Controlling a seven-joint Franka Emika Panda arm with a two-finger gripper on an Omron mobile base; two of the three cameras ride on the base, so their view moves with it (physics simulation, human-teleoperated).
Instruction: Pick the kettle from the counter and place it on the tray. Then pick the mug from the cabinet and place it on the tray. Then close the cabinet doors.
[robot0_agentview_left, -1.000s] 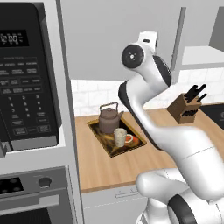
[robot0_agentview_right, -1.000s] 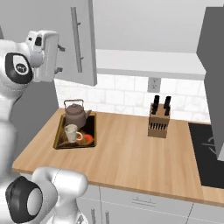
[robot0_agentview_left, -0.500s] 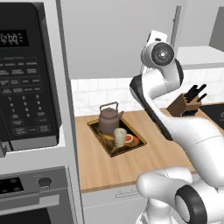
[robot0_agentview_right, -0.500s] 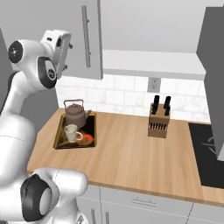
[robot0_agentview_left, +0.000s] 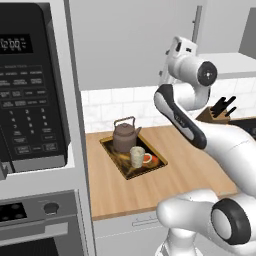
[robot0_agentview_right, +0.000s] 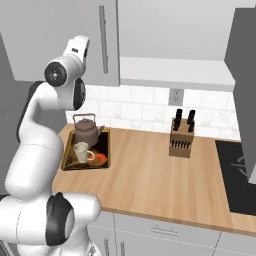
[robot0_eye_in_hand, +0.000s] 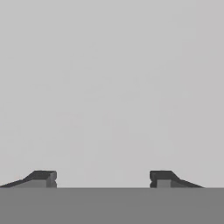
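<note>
A white tiled backsplash with a wall outlet lines the far wall; a knife block stands before it, a black cooktop at right, a black microwave above an oven at left.

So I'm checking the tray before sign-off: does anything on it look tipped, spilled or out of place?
Nothing stands out. The kettle and mug both stand upright inside the tray, which lies flat on the counter, with no spill visible.
</note>
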